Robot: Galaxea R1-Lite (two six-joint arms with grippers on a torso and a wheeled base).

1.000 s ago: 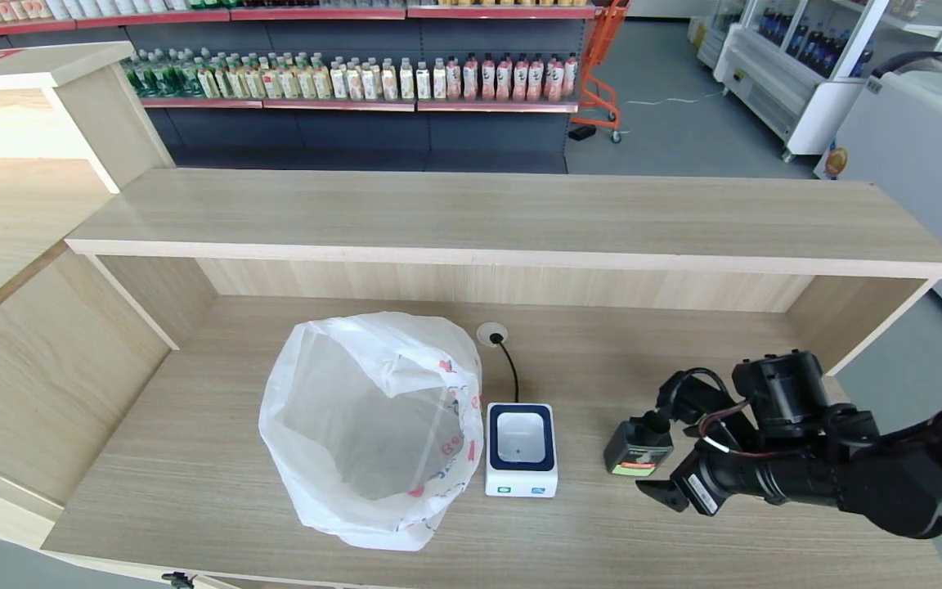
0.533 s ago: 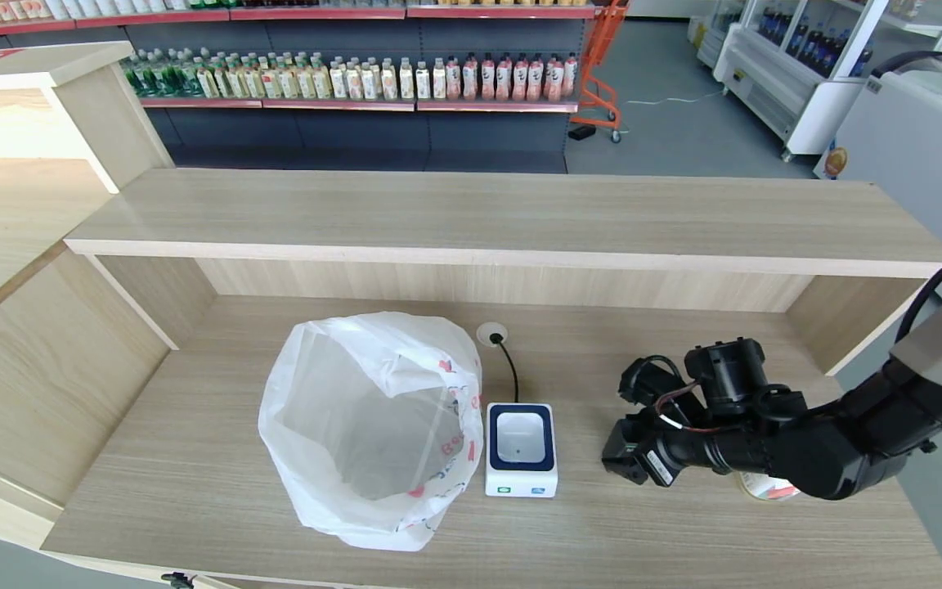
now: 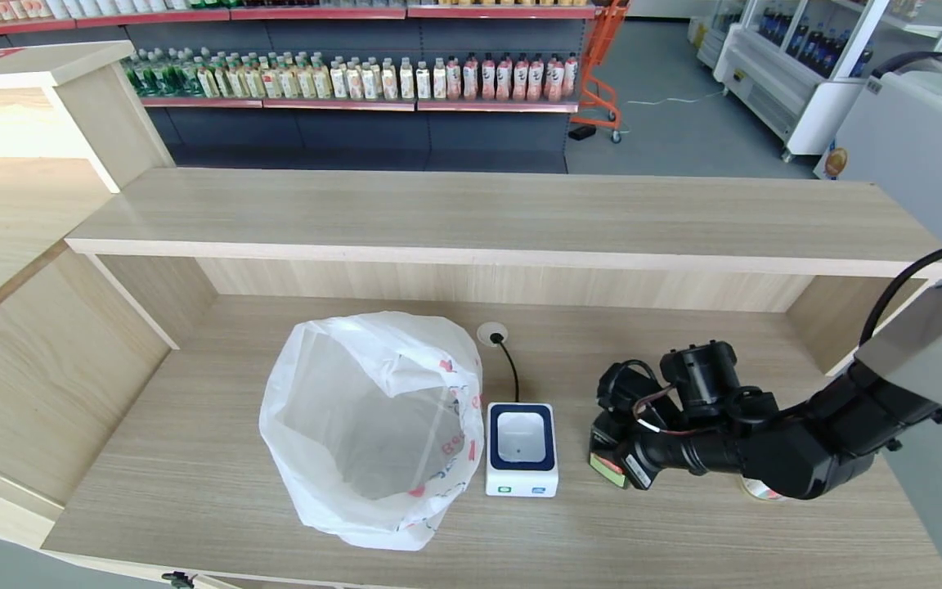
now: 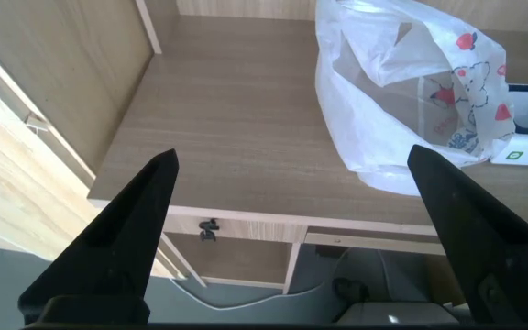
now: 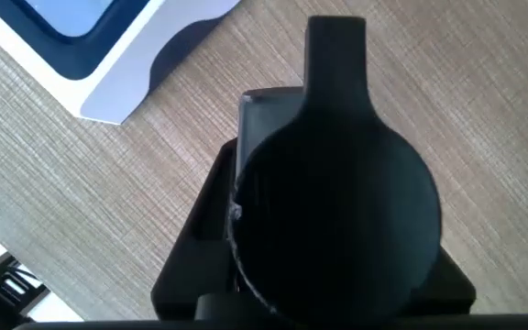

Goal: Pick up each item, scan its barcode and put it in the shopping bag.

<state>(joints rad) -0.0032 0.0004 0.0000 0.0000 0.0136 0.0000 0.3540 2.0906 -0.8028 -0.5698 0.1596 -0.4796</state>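
Right gripper [image 3: 614, 451]: it is low over the counter [image 3: 684, 540], just to the right of the scanner [image 3: 521, 448], and it is clamped on the small dark item [image 3: 607, 467].
Small dark item: it sits tilted at the tip of the right gripper, near the counter surface, with a green and red label facing forward. I cannot tell if it touches the wood.
Left gripper [image 4: 291, 165]: its two fingers are wide apart and hold nothing. It hangs above the near edge of the counter, on the left of the shopping bag [image 4: 383, 101].
Shopping bag [image 3: 438, 368]: white thin plastic with some red print. It stands open on the counter, and its right side is touching or almost touching the scanner.
Scanner: a white box with a dark blue frame around the window. It lies flat between the bag and the right gripper.
Cable [image 3: 510, 368]: black, it goes from the back of the scanner to a round hole in the counter.
Round item [image 3: 757, 489]: it is on the counter, mostly hidden under the right arm.
Background: shelves with rows of bottles [image 3: 356, 78] behind the counter.
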